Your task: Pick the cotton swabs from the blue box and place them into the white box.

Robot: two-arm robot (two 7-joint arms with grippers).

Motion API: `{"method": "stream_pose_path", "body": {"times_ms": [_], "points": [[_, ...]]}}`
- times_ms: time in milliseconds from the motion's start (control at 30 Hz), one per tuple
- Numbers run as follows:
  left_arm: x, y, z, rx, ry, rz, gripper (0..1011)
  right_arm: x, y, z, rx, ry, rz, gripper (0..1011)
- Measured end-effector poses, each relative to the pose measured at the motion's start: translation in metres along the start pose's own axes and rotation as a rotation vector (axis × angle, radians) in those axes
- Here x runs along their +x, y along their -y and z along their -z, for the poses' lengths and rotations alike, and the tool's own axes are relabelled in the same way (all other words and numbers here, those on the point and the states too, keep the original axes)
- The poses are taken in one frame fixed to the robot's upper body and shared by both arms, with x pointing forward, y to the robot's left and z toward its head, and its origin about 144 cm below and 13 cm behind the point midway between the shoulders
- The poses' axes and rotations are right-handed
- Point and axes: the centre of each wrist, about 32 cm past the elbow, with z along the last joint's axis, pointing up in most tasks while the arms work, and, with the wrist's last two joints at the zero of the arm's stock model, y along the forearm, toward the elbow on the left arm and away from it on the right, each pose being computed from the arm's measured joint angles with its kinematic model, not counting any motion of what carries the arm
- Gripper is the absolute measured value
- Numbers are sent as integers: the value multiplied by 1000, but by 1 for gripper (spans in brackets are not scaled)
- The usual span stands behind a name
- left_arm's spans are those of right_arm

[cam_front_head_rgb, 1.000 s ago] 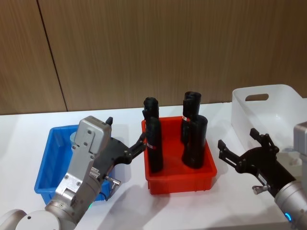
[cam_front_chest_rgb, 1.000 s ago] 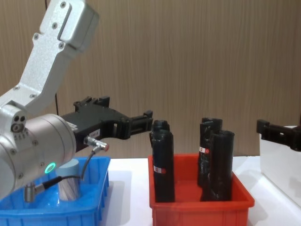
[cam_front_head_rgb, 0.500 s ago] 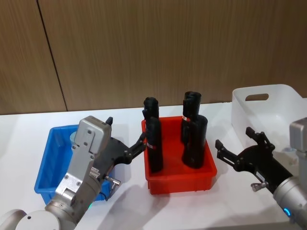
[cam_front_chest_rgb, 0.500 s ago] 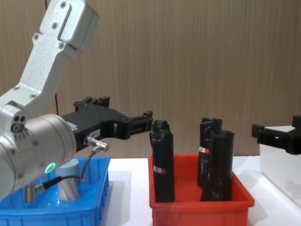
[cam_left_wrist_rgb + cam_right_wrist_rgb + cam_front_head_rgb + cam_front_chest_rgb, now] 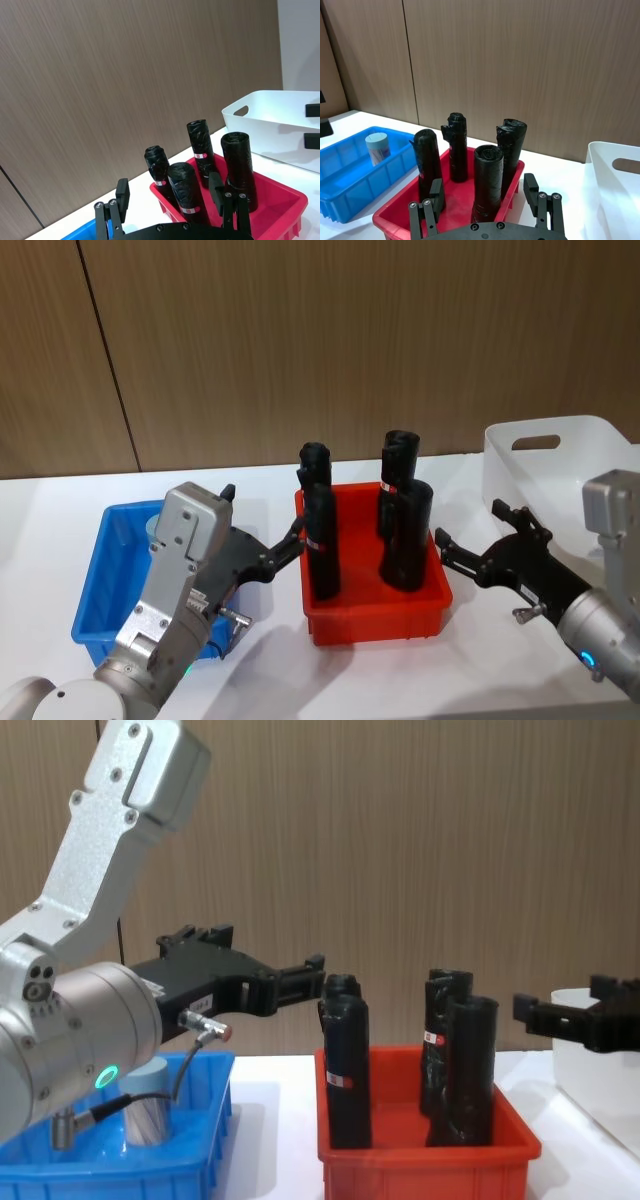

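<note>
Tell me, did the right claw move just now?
Yes. The right claw slid to the left, away from the white box and toward the red bin. Its open tips now nearly reach the bin's right rim.

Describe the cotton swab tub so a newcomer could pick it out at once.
Find the blue box at the robot's left end of the row of bins, beside the red bin. Standing upright inside it is the cotton swab tub: short, clear, with a pale blue-grey round lid, unlike the taller black rolls next door.
</note>
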Motion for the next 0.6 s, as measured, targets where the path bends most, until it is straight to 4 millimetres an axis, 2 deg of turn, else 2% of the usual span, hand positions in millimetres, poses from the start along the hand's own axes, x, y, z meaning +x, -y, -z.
{"method": "stream_pose_path", "body": {"times_ms": [600], "points": [[0, 0, 0, 0, 0, 0, 1004, 27, -37, 13, -33, -42, -66, 1002]]}}
